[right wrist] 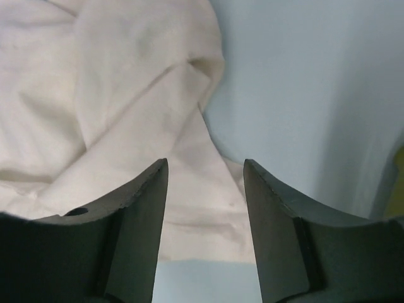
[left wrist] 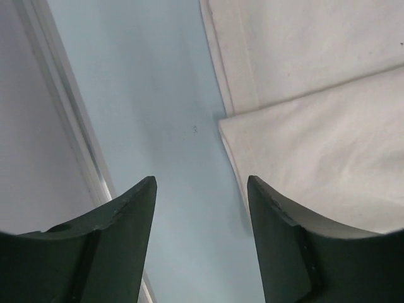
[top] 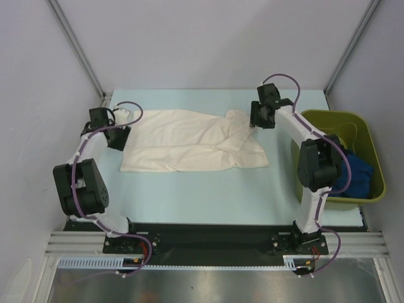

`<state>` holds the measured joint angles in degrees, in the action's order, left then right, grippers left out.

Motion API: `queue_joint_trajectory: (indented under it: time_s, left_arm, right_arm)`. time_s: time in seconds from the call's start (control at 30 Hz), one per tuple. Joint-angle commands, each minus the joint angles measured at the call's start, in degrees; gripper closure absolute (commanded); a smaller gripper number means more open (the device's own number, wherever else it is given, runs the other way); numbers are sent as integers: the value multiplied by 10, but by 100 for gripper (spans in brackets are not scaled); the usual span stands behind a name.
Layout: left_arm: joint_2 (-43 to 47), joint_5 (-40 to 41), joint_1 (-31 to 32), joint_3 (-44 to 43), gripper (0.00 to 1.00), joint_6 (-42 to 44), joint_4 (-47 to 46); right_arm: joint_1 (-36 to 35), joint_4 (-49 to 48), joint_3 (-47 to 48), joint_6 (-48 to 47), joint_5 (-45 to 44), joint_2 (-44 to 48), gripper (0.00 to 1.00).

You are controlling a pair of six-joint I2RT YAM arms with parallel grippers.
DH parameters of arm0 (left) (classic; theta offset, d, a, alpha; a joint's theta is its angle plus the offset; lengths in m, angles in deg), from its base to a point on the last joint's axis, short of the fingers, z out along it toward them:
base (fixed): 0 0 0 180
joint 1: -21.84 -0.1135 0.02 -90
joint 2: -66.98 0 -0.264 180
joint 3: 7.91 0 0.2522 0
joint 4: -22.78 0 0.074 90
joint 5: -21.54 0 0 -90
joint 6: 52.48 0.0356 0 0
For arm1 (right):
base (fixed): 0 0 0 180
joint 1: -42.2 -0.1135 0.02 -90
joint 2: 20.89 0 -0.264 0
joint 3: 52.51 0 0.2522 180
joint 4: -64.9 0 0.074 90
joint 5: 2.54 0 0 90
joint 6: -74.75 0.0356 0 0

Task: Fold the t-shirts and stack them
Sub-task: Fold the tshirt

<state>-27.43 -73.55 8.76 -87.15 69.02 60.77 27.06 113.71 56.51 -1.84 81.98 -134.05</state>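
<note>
A blue t-shirt (top: 356, 173) sits in the green bin (top: 328, 114) at the right. The cream t-shirt (top: 189, 142) lies half-folded mid-tabletop (top: 202, 196). The left pincer (left wrist: 201, 189) is spread and empty just beside its left edge; a pinch there may catch one layer and open the fold. Farther back, the right pincer (right wrist: 205, 163), spread and empty, hangs over the bunched end, where a grab could drag in wrinkles.

A cream t-shirt (top: 189, 142) is laid folded lengthwise across the frame's centre, its right end rumpled; a blue t-shirt (top: 356, 177) is bunched up at the right edge.
</note>
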Motion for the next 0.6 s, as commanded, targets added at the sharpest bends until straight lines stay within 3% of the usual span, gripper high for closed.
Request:
queue_joint_trajectory:
  time_s: [0.0,0.13,0.23,0.4,0.57]
  left_arm:
    - [94,-1,10,9,36,20,-6]
    - [150,16,59,139,44,126,8]
    - [172,49,76,218,44,188,-23]
    - [166,49,96,259,36,219,-69]
    - [122,75,123,273,35,219,-121]
  right_arm:
    - [-2,74,-51,33,-44,93,44]
    - [-5,92,-174,86,-42,162,48]
    - [-7,72,-255,101,-26,195,47]
    - [-14,23,-308,105,-20,197,44]
    - [-2,-31,-344,115,-9,162,44]
